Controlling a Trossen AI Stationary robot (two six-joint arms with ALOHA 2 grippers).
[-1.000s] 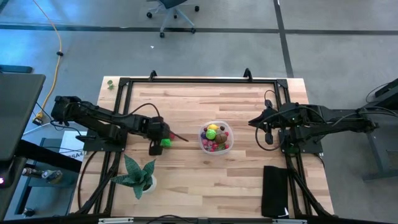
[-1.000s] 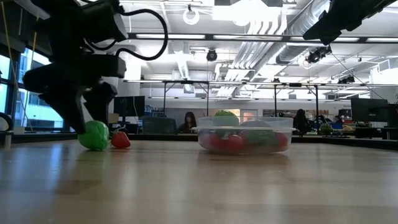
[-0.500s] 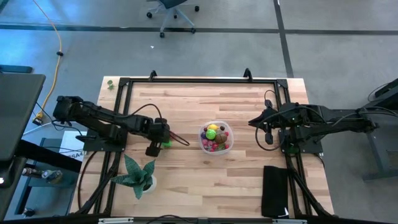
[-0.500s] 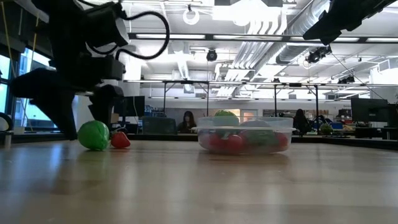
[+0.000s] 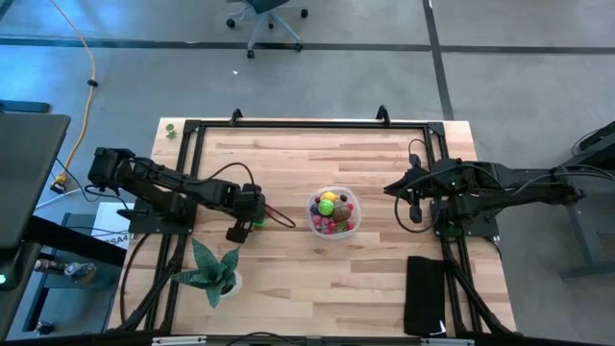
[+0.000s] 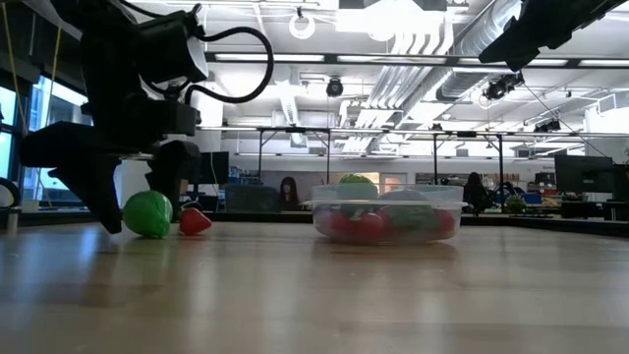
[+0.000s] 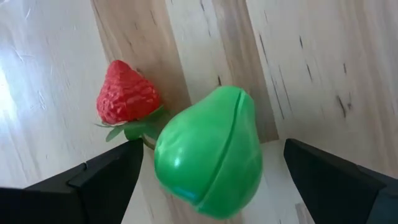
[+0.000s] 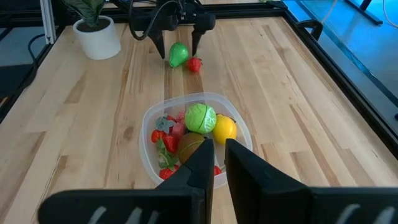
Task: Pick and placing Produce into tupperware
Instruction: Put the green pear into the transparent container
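The left hand is lowered to the counter toward its left edge, its fingers spread wide on either side of a green toy pear, which lies on the wood between them without being pinched. A red toy strawberry lies touching the pear, just beyond it on the side toward the container. The clear tupperware stands near the middle of the counter, well apart from the pear, and is already loaded with small produce: a green cabbage-like ball, a yellow piece, a brown piece and several red ones can be made out. The right hand is held above the counter near its right edge, its fingers pressed almost together with nothing between them. A potted plant with spiky leaves stands near the front left corner, and a black pad lies near the front right corner.
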